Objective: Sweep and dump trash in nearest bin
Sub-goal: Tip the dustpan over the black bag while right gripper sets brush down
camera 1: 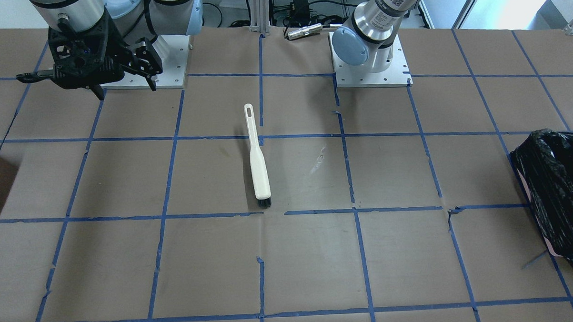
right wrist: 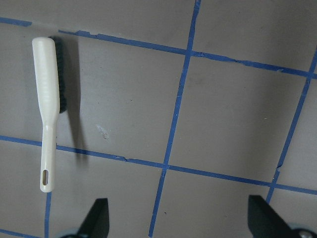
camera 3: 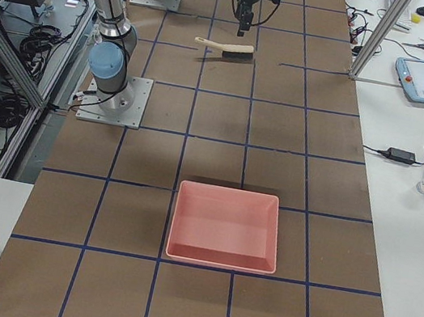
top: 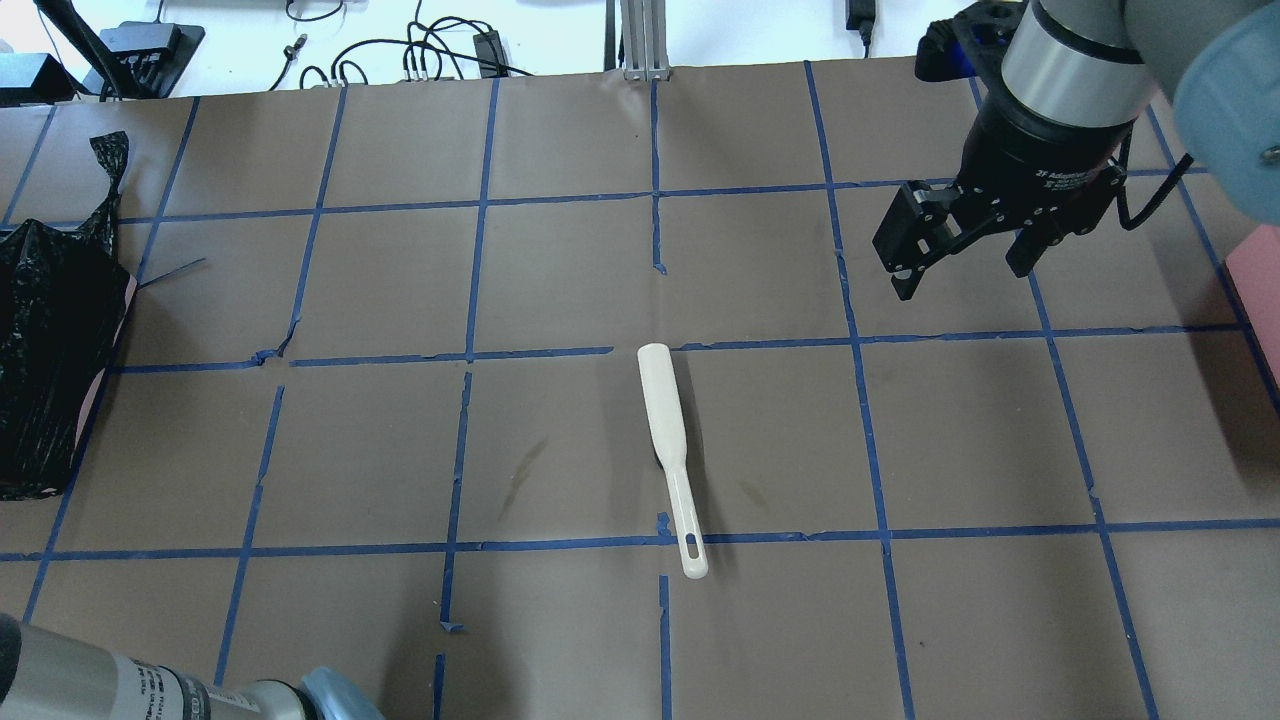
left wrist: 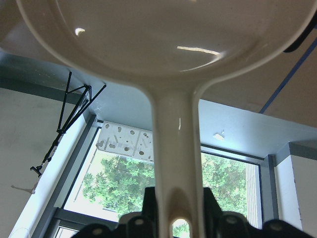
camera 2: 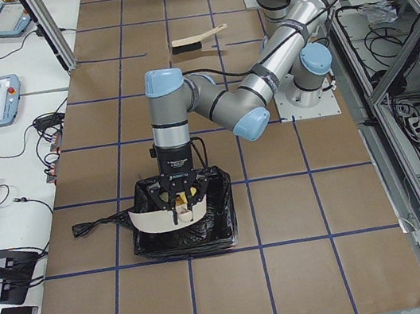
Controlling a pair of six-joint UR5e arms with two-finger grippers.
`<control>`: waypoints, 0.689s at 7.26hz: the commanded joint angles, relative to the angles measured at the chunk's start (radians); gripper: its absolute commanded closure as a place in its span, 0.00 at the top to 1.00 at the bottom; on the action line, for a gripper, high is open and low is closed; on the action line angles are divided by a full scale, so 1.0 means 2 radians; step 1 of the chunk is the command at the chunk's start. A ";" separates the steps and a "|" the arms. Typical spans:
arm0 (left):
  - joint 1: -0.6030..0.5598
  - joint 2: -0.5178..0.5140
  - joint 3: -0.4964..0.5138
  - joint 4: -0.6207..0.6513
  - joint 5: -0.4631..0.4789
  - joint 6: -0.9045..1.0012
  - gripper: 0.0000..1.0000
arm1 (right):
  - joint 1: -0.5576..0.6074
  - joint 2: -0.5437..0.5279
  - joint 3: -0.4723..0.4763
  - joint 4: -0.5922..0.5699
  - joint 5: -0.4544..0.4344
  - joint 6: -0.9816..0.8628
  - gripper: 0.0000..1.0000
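Note:
My left gripper [camera 2: 179, 201] is shut on the handle of a cream dustpan [camera 2: 158, 220] and holds it over the bin [camera 2: 183, 238], which is lined with a black bag. In the left wrist view the fingers [left wrist: 148, 208] clamp the dustpan [left wrist: 163, 29] handle, with the pan tipped up. The bin also shows in the front view [camera 1: 559, 189] and in the overhead view [top: 50, 340]. No trash lump is plainly visible. An orange spot at the pan is too small to tell. My right gripper [top: 960, 265] is open and empty, above the table and far from the bin.
A cream hand brush [top: 668, 440] with black bristles lies flat mid-table, also in the right wrist view [right wrist: 47, 99] and the front view [camera 1: 258, 162]. A pink tray [camera 3: 231, 192] sits at the table's right end. Blue tape grids the brown table.

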 commanded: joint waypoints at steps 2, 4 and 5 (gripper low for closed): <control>0.017 0.018 0.024 -0.060 -0.003 0.008 0.11 | 0.001 0.000 0.000 -0.001 0.004 0.001 1.00; 0.036 0.041 0.045 -0.130 -0.066 -0.010 0.10 | 0.001 0.000 0.000 -0.001 0.005 0.001 1.00; 0.034 0.065 0.045 -0.179 -0.076 -0.036 0.10 | 0.001 0.000 0.000 -0.001 0.005 0.001 1.00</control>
